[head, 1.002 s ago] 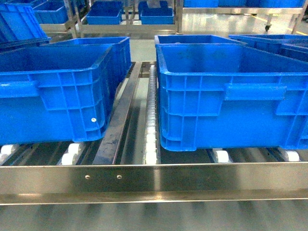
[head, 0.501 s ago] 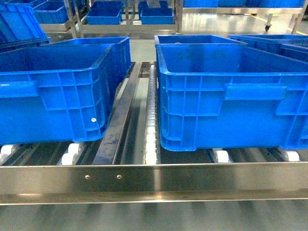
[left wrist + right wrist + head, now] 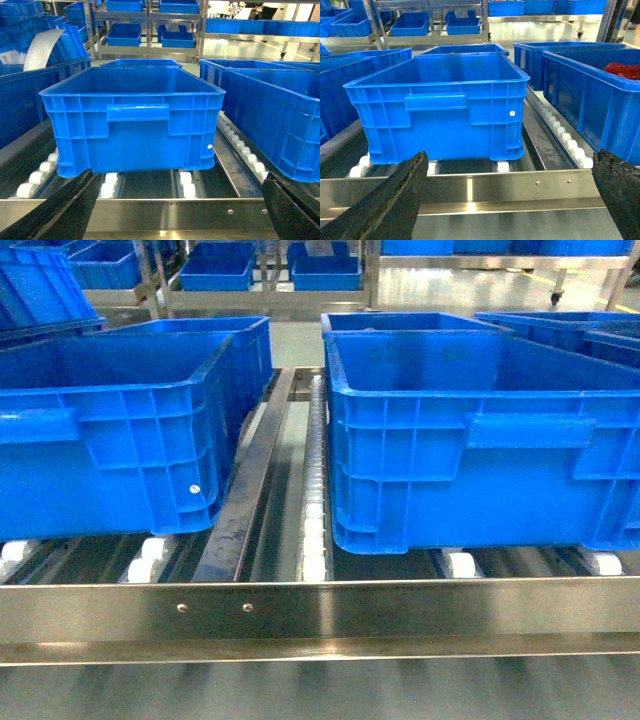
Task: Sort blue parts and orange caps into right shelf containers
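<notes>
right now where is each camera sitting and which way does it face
Head: high on the robot, facing forward and down at the shelf and two crates; none of the robot shows.
Left wrist: low on the left arm, facing the left crate; left tool fingers wide apart.
Right wrist: low on the right arm, facing the right crate; right tool open.
All share the shelf rail.

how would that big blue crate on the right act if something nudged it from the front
The crate sits on small white rollers, so it would probably glide back along the rack rather than tip. Its ribbed walls and thick rim suggest it would stay stiff. What shows of its inside looks empty, so likely light for its size.
</notes>
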Available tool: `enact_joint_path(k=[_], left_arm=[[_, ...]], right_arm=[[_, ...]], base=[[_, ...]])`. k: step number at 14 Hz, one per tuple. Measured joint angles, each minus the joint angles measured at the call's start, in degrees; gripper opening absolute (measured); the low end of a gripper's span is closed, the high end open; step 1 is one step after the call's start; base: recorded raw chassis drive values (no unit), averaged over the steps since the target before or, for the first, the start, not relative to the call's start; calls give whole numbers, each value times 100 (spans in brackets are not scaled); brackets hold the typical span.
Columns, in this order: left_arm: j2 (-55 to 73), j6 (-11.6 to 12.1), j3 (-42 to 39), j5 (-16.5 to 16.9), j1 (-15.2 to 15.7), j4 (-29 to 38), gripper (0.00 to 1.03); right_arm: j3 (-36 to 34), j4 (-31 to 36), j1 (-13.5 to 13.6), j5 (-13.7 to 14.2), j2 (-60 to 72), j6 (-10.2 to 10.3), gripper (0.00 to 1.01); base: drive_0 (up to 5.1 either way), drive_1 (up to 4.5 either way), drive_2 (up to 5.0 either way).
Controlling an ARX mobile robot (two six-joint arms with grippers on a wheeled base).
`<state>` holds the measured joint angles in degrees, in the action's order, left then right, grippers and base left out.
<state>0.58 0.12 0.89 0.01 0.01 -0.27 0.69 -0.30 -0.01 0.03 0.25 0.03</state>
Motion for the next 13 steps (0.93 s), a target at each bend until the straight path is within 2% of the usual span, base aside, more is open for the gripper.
enact_joint_path(k=[13], left_arm=[[0,2,0,0,0,0,98]], right_arm=[[0,0,0,-2,0,0,98]], base=[[0,0,0]])
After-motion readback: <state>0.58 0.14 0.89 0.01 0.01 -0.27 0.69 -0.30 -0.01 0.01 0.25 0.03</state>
